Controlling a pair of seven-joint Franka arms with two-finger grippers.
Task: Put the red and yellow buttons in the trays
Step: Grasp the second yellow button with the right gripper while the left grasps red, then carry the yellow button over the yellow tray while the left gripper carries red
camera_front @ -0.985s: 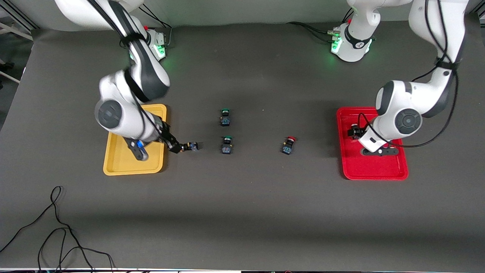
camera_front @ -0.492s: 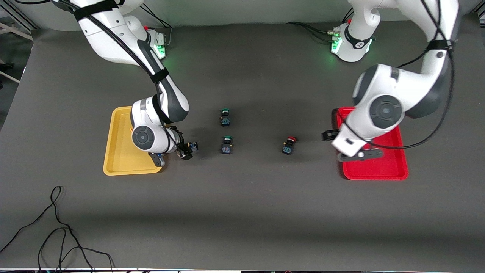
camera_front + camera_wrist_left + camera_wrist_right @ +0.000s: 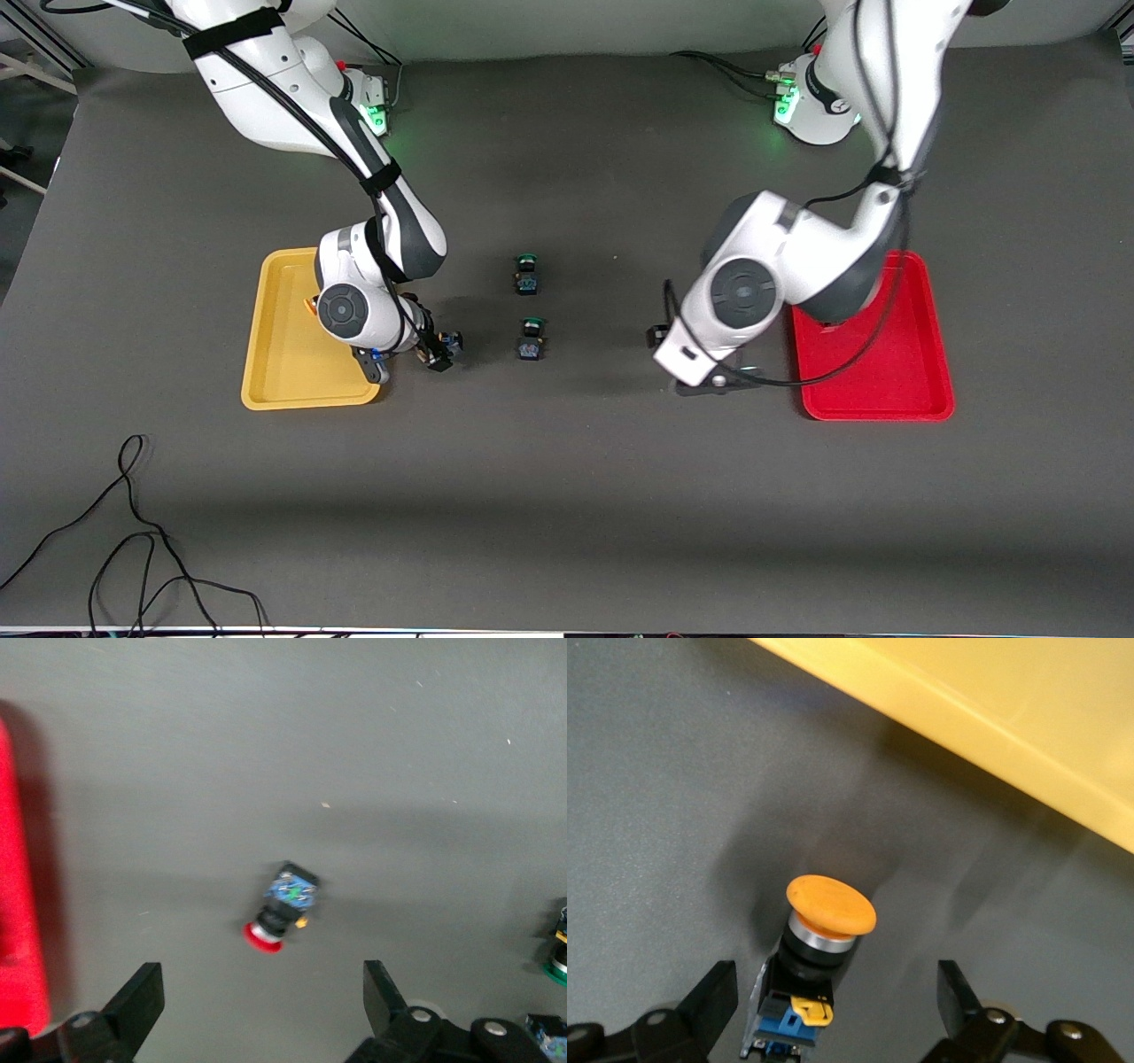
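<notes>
A yellow-capped button [image 3: 822,935] lies on the table beside the yellow tray [image 3: 992,718], its blue body between my right gripper's [image 3: 833,1005] open fingers; both show in the front view, button [image 3: 453,339] and gripper [image 3: 437,354]. An orange speck [image 3: 310,305] shows in the yellow tray [image 3: 283,354], mostly hidden by the right arm. A red-capped button [image 3: 282,904] lies on the table just ahead of my open left gripper [image 3: 257,1010]; the left arm hides it in the front view. The red tray [image 3: 886,372] stands at the left arm's end; its rim [image 3: 18,904] shows.
Two green-capped buttons [image 3: 526,273] [image 3: 531,338] lie in the middle of the table, one nearer to the front camera; one shows at the left wrist view's edge [image 3: 558,957]. A black cable [image 3: 133,532] lies near the table's front edge.
The left arm has swung from the red tray toward the table's middle and now covers the red button. The right gripper came off the yellow tray and settled at the yellow-capped button.
</notes>
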